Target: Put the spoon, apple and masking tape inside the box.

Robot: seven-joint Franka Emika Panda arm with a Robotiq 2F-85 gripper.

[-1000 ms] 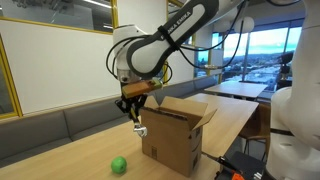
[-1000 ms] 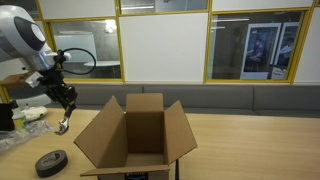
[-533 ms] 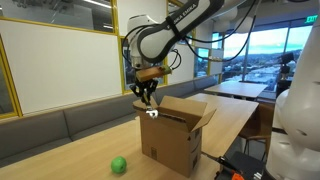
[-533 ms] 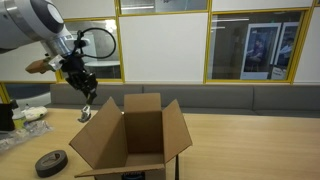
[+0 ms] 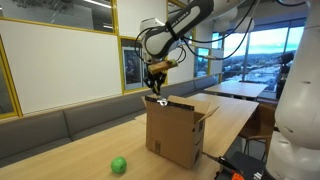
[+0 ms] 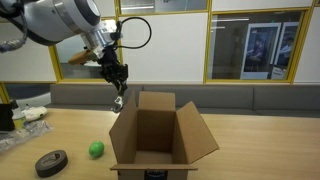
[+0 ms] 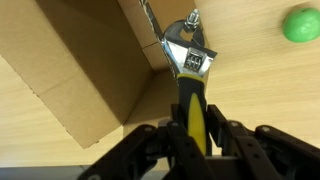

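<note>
1. Leftmost, a dark tape roll [image 6: 50, 162] lies flat on the table [image 6: 260, 150]; likely light and stiff, best pinched across its rim.
2. A green apple [image 6: 96, 149] rests beside the box [image 6: 155, 125]; smooth, may roll.
3. The tool [image 6: 117, 82] is clenched on a wrench [image 6: 118, 100] above the box's left flap.

box [image 6: 160, 140]: brown, flaps open | apple [image 6: 96, 149]: green, near box | tape roll [image 6: 51, 162]: dark, flat | wrench [image 7: 190, 60]: silver-headed, held over box edge

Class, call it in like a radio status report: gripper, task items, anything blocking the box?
Gripper shut on wrench-like tool, over box edge. Apple, tape roll on table, outside box. Box open, nothing blocking.
</note>
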